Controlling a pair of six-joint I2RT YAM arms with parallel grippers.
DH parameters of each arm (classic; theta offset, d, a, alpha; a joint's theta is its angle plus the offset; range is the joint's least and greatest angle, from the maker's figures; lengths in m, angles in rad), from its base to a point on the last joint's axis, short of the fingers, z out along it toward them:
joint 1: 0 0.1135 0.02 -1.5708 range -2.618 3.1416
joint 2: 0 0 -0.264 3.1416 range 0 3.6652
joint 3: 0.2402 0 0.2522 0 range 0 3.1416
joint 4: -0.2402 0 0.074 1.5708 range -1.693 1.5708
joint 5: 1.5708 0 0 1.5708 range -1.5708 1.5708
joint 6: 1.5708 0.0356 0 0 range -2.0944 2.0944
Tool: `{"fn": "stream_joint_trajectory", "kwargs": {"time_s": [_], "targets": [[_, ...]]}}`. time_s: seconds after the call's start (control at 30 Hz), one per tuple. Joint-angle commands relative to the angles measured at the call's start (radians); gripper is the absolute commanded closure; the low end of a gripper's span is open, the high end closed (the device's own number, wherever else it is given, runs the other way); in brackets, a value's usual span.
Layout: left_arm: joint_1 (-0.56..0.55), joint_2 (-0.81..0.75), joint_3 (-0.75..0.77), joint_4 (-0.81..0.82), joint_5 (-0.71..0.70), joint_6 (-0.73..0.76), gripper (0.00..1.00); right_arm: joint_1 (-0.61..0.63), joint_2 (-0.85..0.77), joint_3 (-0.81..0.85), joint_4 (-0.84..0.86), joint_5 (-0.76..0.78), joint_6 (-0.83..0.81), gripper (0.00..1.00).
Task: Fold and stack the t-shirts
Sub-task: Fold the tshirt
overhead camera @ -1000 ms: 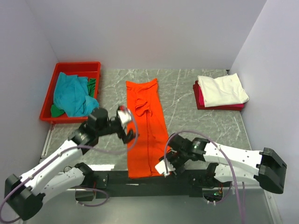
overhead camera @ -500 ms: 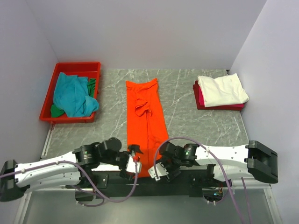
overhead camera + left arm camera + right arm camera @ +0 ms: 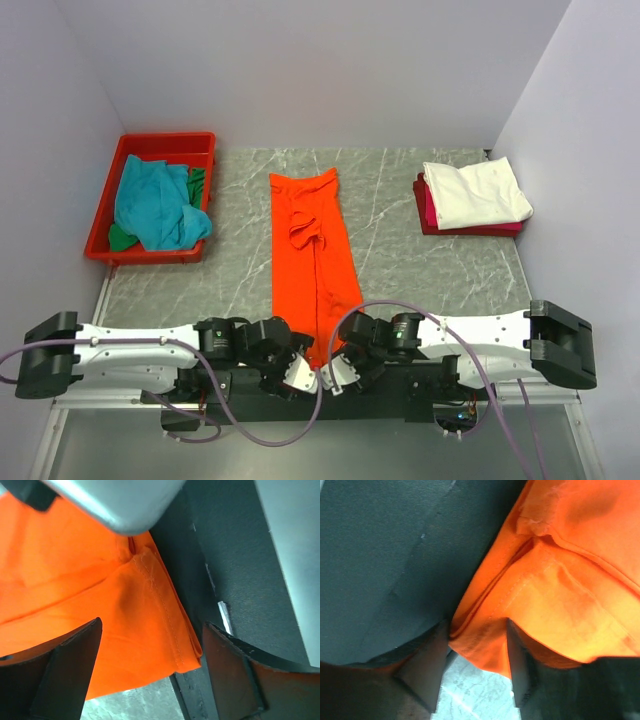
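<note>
Your left gripper [image 3: 150, 630], jaws spread, straddles the near left corner of the orange shirt [image 3: 312, 270]. The shirt lies as a long flat strip on the counter [image 3: 420, 270]. Your right gripper [image 3: 476, 632], jaws also spread, straddles the shirt's near right corner.

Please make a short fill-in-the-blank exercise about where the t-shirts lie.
The teal t-shirt lies in the red ____.
On the magenta-red t-shirt lies a ____ one.
The left gripper and the right gripper reach the near end of the ____ t-shirt.
Missing words: tray; white; orange.
</note>
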Motion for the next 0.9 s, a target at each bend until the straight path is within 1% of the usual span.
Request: {"fn": "stream_joint_trajectory", "kwargs": {"time_s": [0.0, 0.07, 0.1, 0.13, 0.27, 0.3, 0.4, 0.47, 0.53, 0.57, 0.6, 0.77, 0.8, 0.87], "targets": [[-0.027, 0.043, -0.007, 0.075, -0.052, -0.032, 0.14, 0.010, 0.003, -0.029, 0.022, 0.051, -0.002, 0.48], [-0.033, 0.061, -0.011, 0.084, -0.087, -0.040, 0.16, 0.010, -0.006, -0.031, 0.015, 0.054, -0.002, 0.52], [-0.040, 0.077, -0.010, 0.091, -0.097, -0.041, 0.19, 0.009, -0.007, -0.029, 0.009, 0.054, -0.003, 0.56], [-0.041, 0.086, -0.010, 0.097, -0.120, -0.047, 0.23, 0.009, -0.007, -0.028, 0.006, 0.054, -0.002, 0.58], [-0.056, 0.135, -0.015, 0.126, -0.138, -0.076, 0.24, 0.009, -0.010, -0.022, -0.005, 0.051, 0.005, 0.68], [-0.064, 0.152, -0.018, 0.130, -0.140, -0.076, 0.25, 0.009, -0.013, -0.022, -0.008, 0.051, 0.005, 0.72], [-0.073, 0.178, -0.019, 0.137, -0.154, -0.075, 0.25, 0.007, -0.026, -0.025, -0.009, 0.054, 0.005, 0.74], [-0.079, 0.186, -0.025, 0.146, -0.164, -0.078, 0.28, 0.006, -0.032, -0.026, -0.008, 0.054, 0.005, 0.75], [-0.084, 0.193, -0.030, 0.144, -0.166, -0.075, 0.29, 0.006, -0.038, -0.028, -0.006, 0.058, 0.005, 0.83], [-0.086, 0.195, -0.030, 0.143, -0.167, -0.073, 0.29, 0.006, -0.038, -0.029, -0.005, 0.060, 0.005, 0.86], [-0.086, 0.195, -0.030, 0.141, -0.164, -0.073, 0.29, 0.004, -0.043, -0.029, -0.006, 0.060, 0.003, 0.91], [-0.086, 0.180, -0.028, 0.137, -0.152, -0.069, 0.30, -0.032, -0.089, -0.041, -0.021, 0.060, -0.024, 0.96], [-0.086, 0.176, -0.027, 0.129, -0.143, -0.067, 0.28, -0.043, -0.108, -0.048, -0.029, 0.058, -0.031, 0.98], [-0.086, 0.176, -0.024, 0.127, -0.140, -0.063, 0.27, -0.055, -0.125, -0.054, -0.041, 0.055, -0.052, 1.00]]}}
